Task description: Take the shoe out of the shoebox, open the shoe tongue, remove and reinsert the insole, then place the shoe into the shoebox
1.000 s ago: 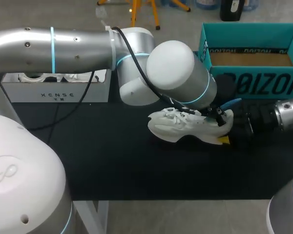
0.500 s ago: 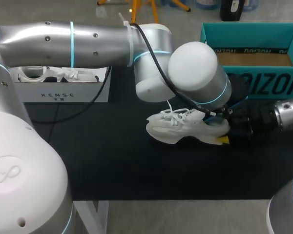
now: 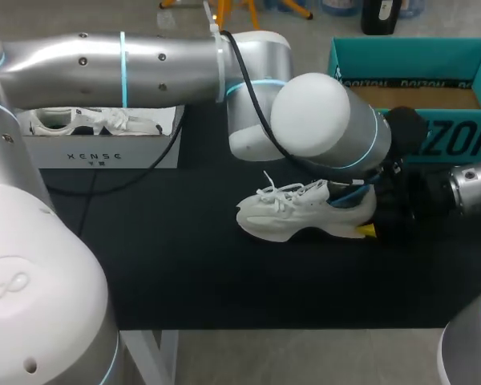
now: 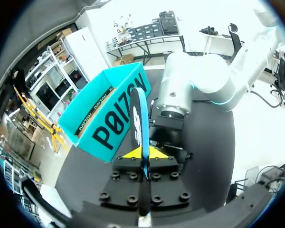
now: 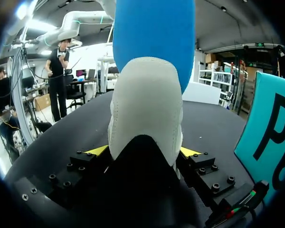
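Black counter (image 3: 184,281) carries the white shoe (image 3: 293,212) on its sole, toe to my left. Its heel is pinched in the right pincer (image 5: 143,152). Above the heel, the left pincer (image 4: 143,153) grips the blue insole (image 5: 152,33), which stands steeply out of the opening. Beyond them sits the shoebox (image 3: 449,140).

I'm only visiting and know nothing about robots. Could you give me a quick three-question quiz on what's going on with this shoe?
1. True or false: the white shoe lies inside the teal shoebox.
2. What does the left claw pinch? A) a lace B) the blue insole C) a box lid
3. Fill in: the right claw grips the shoe's ____.
Key: 1 false, it stands on the black table; 2 B; 3 heel.
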`<action>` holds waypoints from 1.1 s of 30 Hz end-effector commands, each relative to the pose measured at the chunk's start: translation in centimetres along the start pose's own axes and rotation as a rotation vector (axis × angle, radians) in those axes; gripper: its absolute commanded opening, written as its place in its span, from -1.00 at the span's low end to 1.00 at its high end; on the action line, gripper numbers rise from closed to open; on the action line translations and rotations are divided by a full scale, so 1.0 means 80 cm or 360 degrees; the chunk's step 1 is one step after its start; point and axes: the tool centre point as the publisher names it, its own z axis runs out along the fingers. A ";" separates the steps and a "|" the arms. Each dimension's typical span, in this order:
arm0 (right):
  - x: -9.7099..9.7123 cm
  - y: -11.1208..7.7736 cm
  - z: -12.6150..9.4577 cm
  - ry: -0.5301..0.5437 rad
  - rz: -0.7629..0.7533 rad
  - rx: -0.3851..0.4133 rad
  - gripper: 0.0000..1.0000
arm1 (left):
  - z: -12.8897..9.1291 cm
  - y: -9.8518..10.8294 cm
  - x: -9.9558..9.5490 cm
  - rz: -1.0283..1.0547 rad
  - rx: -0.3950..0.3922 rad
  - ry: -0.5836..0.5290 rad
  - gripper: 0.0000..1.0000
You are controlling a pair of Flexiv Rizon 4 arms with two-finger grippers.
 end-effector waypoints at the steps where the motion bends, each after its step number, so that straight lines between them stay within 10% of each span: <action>1: 0.000 -0.002 0.003 -0.0002 0.0002 0.0005 -1.00 | -0.069 -0.023 -0.017 0.0035 0.0062 0.0065 -1.00; 11: 0.000 -0.002 0.003 -0.0002 0.0002 0.0005 -1.00 | -0.161 -0.067 -0.079 0.0119 0.0445 0.0419 -1.00; 29: 0.000 -0.002 0.003 -0.0002 0.0002 0.0005 -1.00 | -0.161 -0.067 -0.079 0.0119 0.0445 0.0419 -1.00; 33: 0.000 -0.002 0.003 -0.0002 0.0002 0.0005 -1.00 | -0.171 -0.074 -0.098 0.0029 0.0640 0.0757 -1.00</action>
